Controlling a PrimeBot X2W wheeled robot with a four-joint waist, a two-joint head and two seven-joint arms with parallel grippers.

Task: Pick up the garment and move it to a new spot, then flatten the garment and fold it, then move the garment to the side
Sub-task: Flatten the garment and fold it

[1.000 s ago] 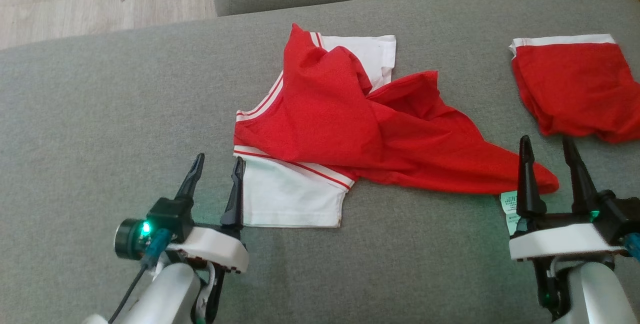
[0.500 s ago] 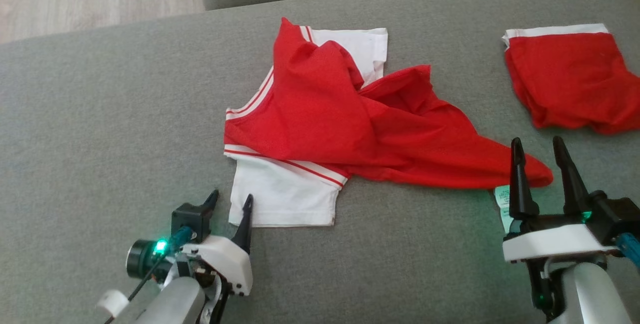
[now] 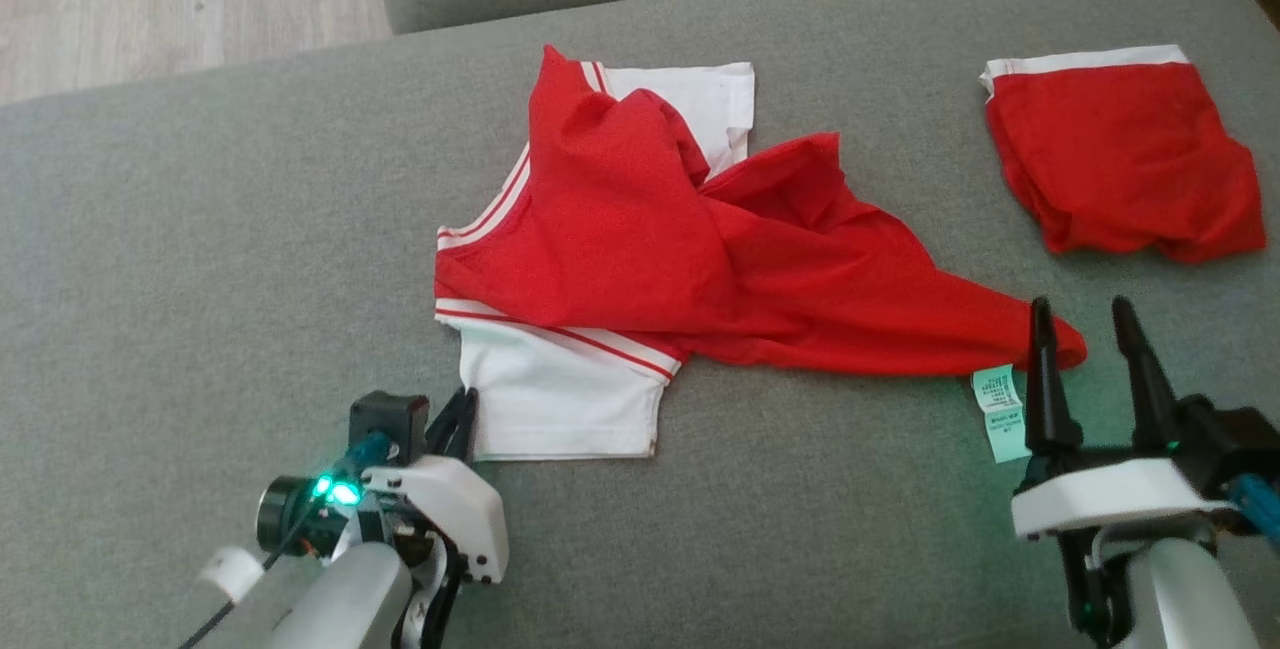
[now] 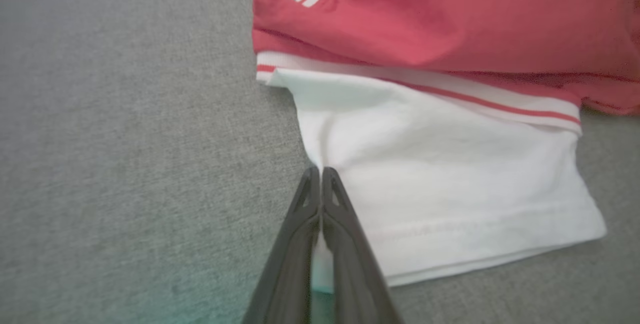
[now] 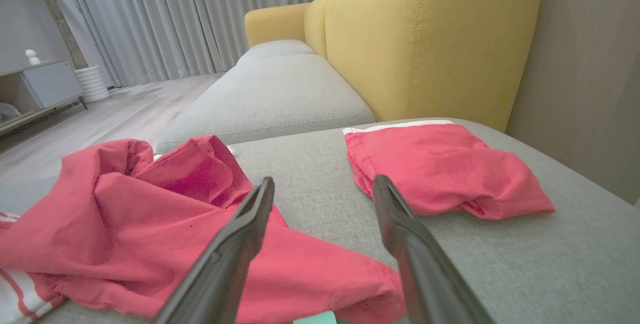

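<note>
garment [image 3: 640,249]: lying crumpled mid-way across the grey cushion [image 3: 200,229]
left gripper [image 3: 462,407]: pinching the near white sleeve [image 3: 560,409] at its left edge
right gripper [image 3: 1080,314]: hovering spread at the right hem
lift: not started yet, the thin pinch is only now closing

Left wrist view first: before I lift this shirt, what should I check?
1. Left claw shut on the white sleeve edge: ok, white cloth shows inside the grip.
2. Both sleeve layers caught: cannot tell.
3. Right claw gripping the shirt: not ok, it is open by the red hem corner.
4. Folded red garment apart from the shirt: ok.
5. Shirt lying flat: not ok, the red body is bunched.
</note>
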